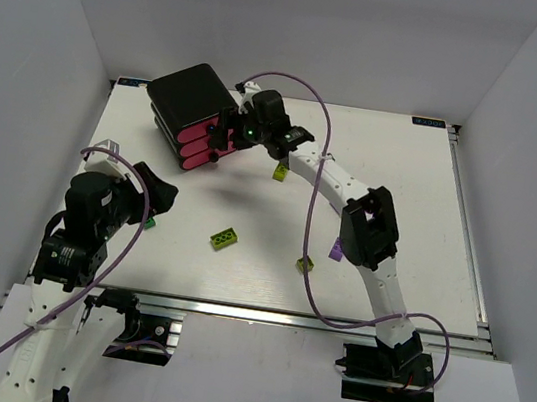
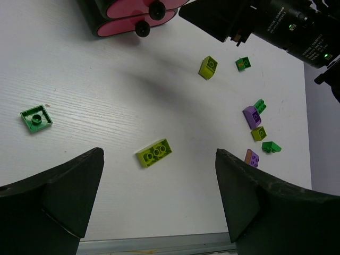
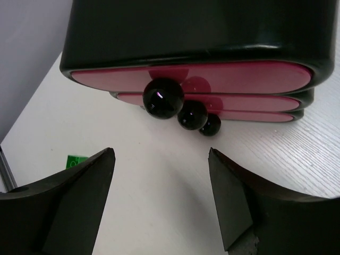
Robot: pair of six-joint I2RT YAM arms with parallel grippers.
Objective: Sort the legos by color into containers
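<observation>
The black cabinet [image 1: 188, 98] stands at the back left with three pink drawers [image 3: 234, 77], all pushed in, each with a black knob [image 3: 163, 98]. My right gripper [image 3: 161, 154] is open and empty, just in front of the knobs and not touching them; it also shows in the top view [image 1: 225, 137]. My left gripper [image 2: 158, 158] is open and empty above the table, pointing towards a lime brick [image 2: 154, 152]. A dark green plate [image 2: 36, 118] lies to its left. A lime brick [image 2: 208, 67], a green brick [image 2: 243, 64] and a purple brick [image 2: 252, 116] lie further off.
More small green, lime and purple bricks [image 2: 258, 133] cluster near the right arm's elbow [image 1: 371, 226]. A green brick [image 3: 76, 161] lies left of my right fingers. The table's near edge [image 2: 159, 244] is just below my left gripper. White walls enclose the table.
</observation>
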